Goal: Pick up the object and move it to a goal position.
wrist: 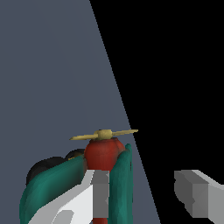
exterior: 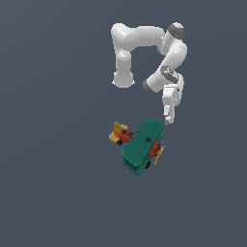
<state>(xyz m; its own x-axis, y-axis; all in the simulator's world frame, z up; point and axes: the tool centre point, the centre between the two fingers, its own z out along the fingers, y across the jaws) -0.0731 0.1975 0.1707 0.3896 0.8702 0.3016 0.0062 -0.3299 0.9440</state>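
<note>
Spread apart and gripping nothing, the jaws of the gripper (wrist: 144, 197) straddle one teal upper-wing tip of the toy biplane (exterior: 141, 146): one finger (wrist: 97, 192) lines up with the gap between the wings, well short of the red nose, the other stands clear. Just beyond, the yellow propeller (wrist: 103, 134) crosses the nose. Farther off, the plane lies on the grey floor (exterior: 58, 193) below the white arm (exterior: 144, 48).
</note>
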